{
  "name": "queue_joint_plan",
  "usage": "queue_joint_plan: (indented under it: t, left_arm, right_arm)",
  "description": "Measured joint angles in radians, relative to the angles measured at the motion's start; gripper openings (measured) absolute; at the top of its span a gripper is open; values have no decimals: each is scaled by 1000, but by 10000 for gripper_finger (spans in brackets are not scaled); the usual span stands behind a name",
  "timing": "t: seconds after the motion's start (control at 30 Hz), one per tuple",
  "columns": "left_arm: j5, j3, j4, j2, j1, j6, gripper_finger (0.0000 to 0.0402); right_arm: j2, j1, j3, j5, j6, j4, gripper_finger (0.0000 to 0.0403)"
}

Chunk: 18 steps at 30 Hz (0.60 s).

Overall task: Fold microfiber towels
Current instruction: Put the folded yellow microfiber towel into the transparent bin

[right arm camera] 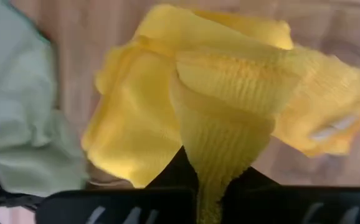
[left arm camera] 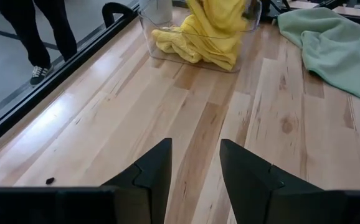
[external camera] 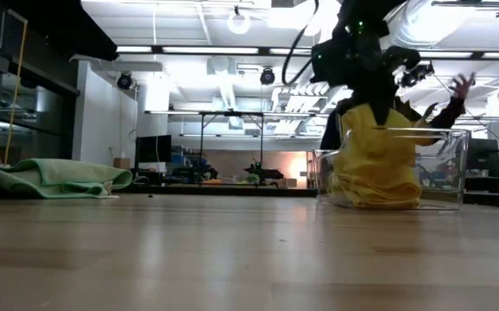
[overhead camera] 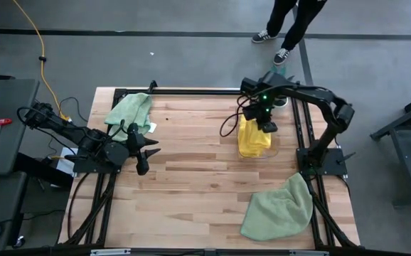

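My right gripper (overhead camera: pixel 266 122) is shut on a bright yellow microfiber towel (overhead camera: pixel 252 140) (right arm camera: pixel 217 93) at the far right of the table. The towel hangs into a clear plastic bin (external camera: pixel 457 173), where yellow cloth lies piled (left arm camera: pixel 195 37). A pale green towel (overhead camera: pixel 131 110) lies crumpled at the far left. Another green towel (overhead camera: pixel 280 210) lies spread at the near right corner. My left gripper (overhead camera: pixel 148 149) (left arm camera: pixel 195 168) hovers open over the left side of the table, with nothing between its fingers. My right gripper pinches a bunched fold at the top of the yellow towel (right arm camera: pixel 214 165) between its two fingers, coming from above and pointing steeply down. The towel hangs below the fingers, and its lower part (external camera: pixel 375 186) rests inside the clear bin.
A person's legs (overhead camera: pixel 284 28) stand beyond the table's far edge. A black frame (overhead camera: pixel 191 91) runs along the far edge. Bare wood (overhead camera: pixel 191 185) lies between the arms and toward the near edge.
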Motion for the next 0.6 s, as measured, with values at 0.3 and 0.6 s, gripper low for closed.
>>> queue_joint_plan:
  t: [0.3, 0.6]
  left_arm:
    - [0, 0, 0, 0, 0, -1, 127]
    - [0, 0, 0, 0, 0, -3, 127]
  right_arm:
    - [28, 52, 0, -139, -42, -18, 0]
    - [115, 53, 0, -60, 128, 66, 0]
